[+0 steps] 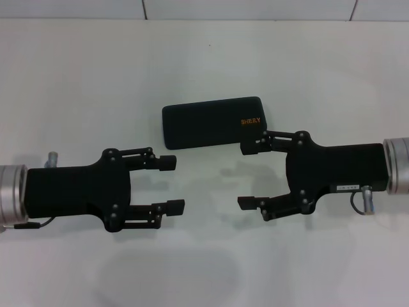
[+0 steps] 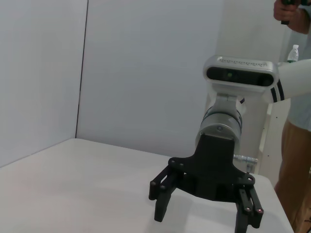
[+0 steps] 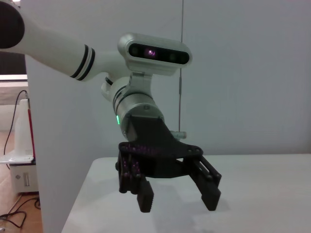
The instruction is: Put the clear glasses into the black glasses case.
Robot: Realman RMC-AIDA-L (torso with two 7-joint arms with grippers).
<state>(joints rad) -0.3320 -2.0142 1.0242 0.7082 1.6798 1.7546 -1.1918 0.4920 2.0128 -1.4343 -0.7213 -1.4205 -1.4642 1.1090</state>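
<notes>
Claws are seen facing each other above the white surface (image 1: pixel 77 77), both spread and empty. The closed black glasses case (image 1: pixel 211 122) is laid flat beyond them, the right claw (image 1: pixel 249 174) just beside its end, the left claw (image 1: pixel 171 184) near it.

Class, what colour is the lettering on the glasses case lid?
Orange, on the black glasses case; clearest in the head view.

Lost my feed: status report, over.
Left end effector and right end effector open, empty, above table. Black glasses case shut, beyond them. Clear glasses not visible.
</notes>
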